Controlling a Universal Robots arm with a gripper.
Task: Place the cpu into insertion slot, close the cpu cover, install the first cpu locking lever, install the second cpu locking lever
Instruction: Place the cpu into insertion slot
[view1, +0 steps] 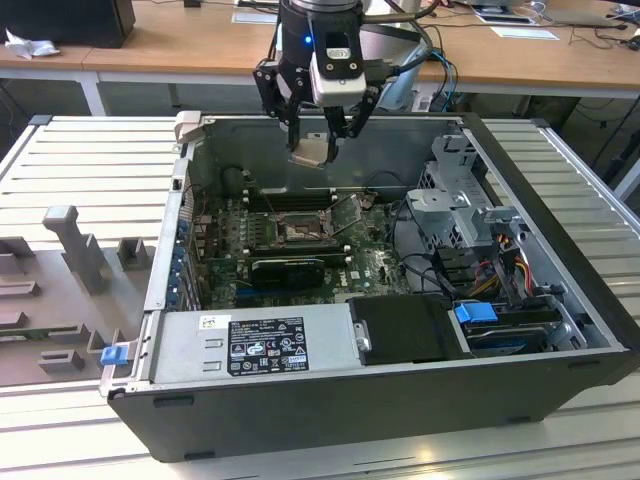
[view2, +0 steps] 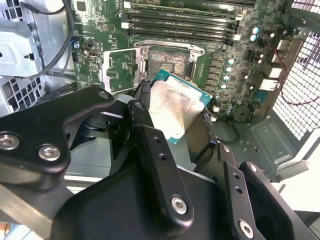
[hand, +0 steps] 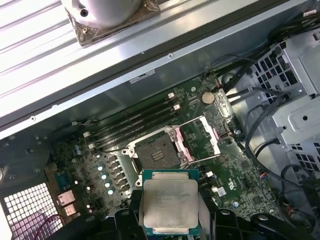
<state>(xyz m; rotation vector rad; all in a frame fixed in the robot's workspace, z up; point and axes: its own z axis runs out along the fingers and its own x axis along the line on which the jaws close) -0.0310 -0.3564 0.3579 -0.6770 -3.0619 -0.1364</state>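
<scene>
Nearest the exterior camera runs the dark front wall of the open computer case (view1: 330, 410), resting on the slatted surface (view1: 90, 170). Behind that wall, from the exterior view's left to its right, sit a grey power supply (view1: 250, 345), a black box (view1: 405, 328) and a blue-tabbed drive (view1: 480, 312). At twelve o'clock over the case I hang, my fingers (view1: 347, 118) clamped on the cpu (view1: 312, 150), which is in the air, clear of the green motherboard (view1: 375, 255). Toward six o'clock from it in that view lies the insertion slot (view1: 298, 232), dark centre uncovered, with the cpu cover (hand: 201, 136) standing open just beside it.
</scene>
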